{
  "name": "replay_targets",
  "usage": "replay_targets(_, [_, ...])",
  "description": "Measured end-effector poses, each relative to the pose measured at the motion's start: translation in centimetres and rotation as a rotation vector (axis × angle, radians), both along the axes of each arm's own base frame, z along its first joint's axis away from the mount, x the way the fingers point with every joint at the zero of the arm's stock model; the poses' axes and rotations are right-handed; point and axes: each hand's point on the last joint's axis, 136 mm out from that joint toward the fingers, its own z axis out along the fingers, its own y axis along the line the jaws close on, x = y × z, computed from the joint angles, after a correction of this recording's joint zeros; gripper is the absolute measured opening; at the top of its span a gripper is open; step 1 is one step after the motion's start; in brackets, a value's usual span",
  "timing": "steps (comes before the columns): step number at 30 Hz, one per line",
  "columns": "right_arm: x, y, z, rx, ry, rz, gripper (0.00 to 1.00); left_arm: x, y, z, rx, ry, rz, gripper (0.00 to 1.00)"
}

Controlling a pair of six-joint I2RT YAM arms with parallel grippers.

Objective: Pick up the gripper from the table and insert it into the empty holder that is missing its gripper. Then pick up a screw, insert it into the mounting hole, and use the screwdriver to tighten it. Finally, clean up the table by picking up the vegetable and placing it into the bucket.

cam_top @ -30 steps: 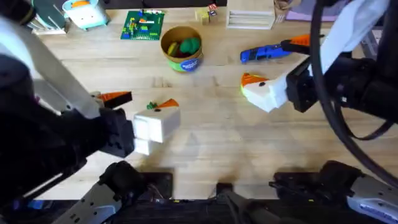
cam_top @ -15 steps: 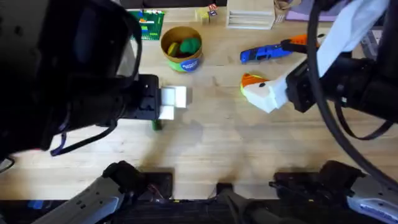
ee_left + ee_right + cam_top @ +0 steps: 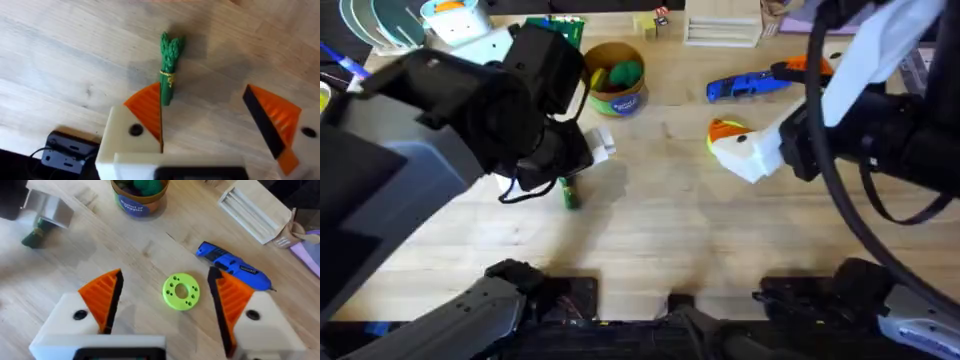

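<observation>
Pale wood planks make up the table (image 3: 650, 230), and nearest the arm bases the boards lie bare. A little farther out, the left gripper (image 3: 215, 125) hangs over the vegetable (image 3: 169, 65), its orange pads spread wide and holding nothing; the slim green piece lies flat on the wood between and just beyond them. Half a second ago that arm loomed large and dark under the overhead camera; now it has swung outward, so its wrist sits beside the vegetable (image 3: 569, 192), which has stayed where it lay. On the other side the right gripper (image 3: 165, 305) is likewise wide open and empty, poised above a lime disc (image 3: 181, 291), and it has hardly shifted over the last second. Beyond the disc the blue screwdriver (image 3: 234, 266) lies on the boards, unmoved. Farther still stands the bucket (image 3: 613, 78), with round green and yellow toys inside it. At the far edge are a green brick plate (image 3: 553, 38) and a slatted wooden rack (image 3: 722, 28).
</observation>
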Motion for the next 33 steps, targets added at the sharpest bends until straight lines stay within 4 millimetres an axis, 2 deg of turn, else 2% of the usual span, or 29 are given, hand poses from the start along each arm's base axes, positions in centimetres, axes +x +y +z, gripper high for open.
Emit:
replay_targets(3, [0.0, 0.0, 0.0, -0.010, -0.006, 0.009, 0.993, -0.4, 0.4, -2.5, -0.026, 0.023, 0.040, 0.990])
replay_targets(9, [0.0, 0.0, 0.0, -0.016, -0.009, 0.013, 0.992, -2.1, 2.7, -5.6, -0.046, 0.102, 0.189, 0.992])
replay_targets(12, [0.0, 0.0, 0.0, -0.026, -0.015, 0.021, 0.992, -1.6, 3.2, -6.1, -0.065, 0.081, 0.230, 0.993])
replay_targets(16, [0.1, 0.1, 0.1, -0.032, -0.026, 0.030, 0.994, -0.6, 2.7, -6.2, -0.097, 0.059, 0.228, 0.993])
replay_targets(25, [0.2, 0.2, 0.5, -0.031, -0.043, 0.037, 0.994, -1.6, 2.5, -8.6, -0.078, 0.192, 0.232, 0.994])
replay_targets(27, [0.2, 0.2, 0.5, -0.033, -0.044, 0.039, 0.994, -1.6, 2.5, -8.8, -0.073, 0.207, 0.232, 0.964])
replay_targets(28, [0.2, 0.2, 0.5, -0.033, -0.044, 0.039, 0.992, -1.6, 2.5, -8.9, -0.072, 0.207, 0.233, 0.915])
replay_targets(31, [0.2, 0.2, 0.5, -0.033, -0.044, 0.039, 0.992, -1.6, 2.5, -8.9, -0.074, 0.208, 0.238, 0.628])
replay_targets(32, [0.2, 0.2, 0.5, -0.033, -0.044, 0.039, 0.992, -1.5, 2.5, -8.8, -0.073, 0.204, 0.236, 0.170])
replay_targets(33, [0.2, 0.2, 0.5, -0.032, -0.044, 0.039, 0.992, -1.4, 2.6, -8.7, -0.070, 0.202, 0.234, 0.055])
